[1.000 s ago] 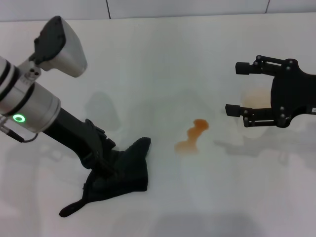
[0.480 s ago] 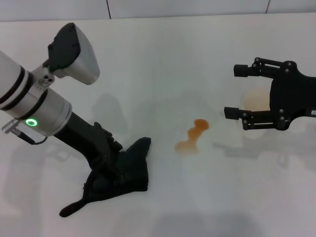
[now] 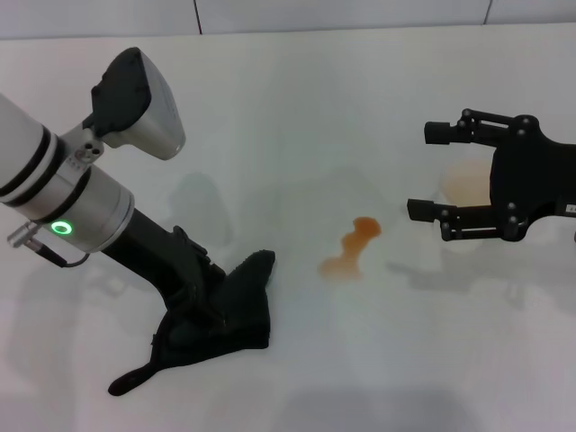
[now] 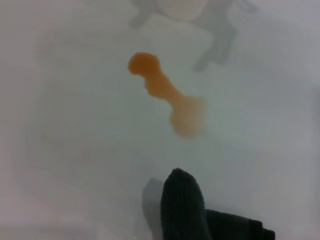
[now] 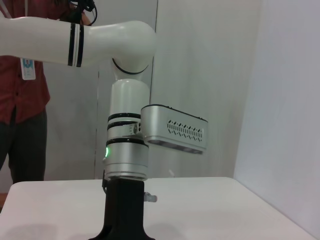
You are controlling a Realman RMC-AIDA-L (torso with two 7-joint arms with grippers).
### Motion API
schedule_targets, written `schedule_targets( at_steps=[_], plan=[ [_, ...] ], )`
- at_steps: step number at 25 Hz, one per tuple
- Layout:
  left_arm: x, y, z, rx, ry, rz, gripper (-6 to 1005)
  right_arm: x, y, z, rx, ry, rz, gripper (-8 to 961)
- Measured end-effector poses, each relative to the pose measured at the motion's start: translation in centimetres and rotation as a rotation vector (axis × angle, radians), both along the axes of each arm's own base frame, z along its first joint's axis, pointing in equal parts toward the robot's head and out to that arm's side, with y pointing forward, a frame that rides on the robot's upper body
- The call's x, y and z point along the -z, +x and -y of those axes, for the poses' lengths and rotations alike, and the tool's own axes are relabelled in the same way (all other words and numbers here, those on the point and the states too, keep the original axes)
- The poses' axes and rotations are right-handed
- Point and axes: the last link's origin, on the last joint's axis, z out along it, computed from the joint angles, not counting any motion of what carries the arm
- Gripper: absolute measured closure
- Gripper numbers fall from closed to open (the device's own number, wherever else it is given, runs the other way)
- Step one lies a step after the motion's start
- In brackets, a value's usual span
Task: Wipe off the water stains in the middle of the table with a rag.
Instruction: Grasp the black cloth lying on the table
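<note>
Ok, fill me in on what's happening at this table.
The left claw is pressed down onto the rag, which lies bunched on the table to the robot's left of the water stains. The orange-brown puddle is unwiped, with a clear gap between it and the cloth. The right claw hovers open on the far side, in front of a pale cup.

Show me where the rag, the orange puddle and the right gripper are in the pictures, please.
rag (image 3: pixel 229 310), head view, on the middle of the dark cloth.
orange puddle (image 4: pixel 165 92), left wrist view, on its narrow middle part.
right gripper (image 3: pixel 430 171), head view, midway between the two open fingertips.
</note>
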Motion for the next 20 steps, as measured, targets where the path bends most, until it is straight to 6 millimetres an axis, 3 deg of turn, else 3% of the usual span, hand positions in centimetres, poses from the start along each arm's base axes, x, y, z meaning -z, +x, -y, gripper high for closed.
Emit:
schedule_targets(
  at_steps=[17,20],
  plan=[
    [1.06,0.00,0.11,0.009,-0.013,-0.010,309,-0.13,0.16,0.30,0.007,0.002,-0.013,109],
    [1.00,-0.08,0.07,0.009,-0.011,-0.017,385,-0.18,0.20,0.29,0.008,0.003,-0.013,110]
  ],
)
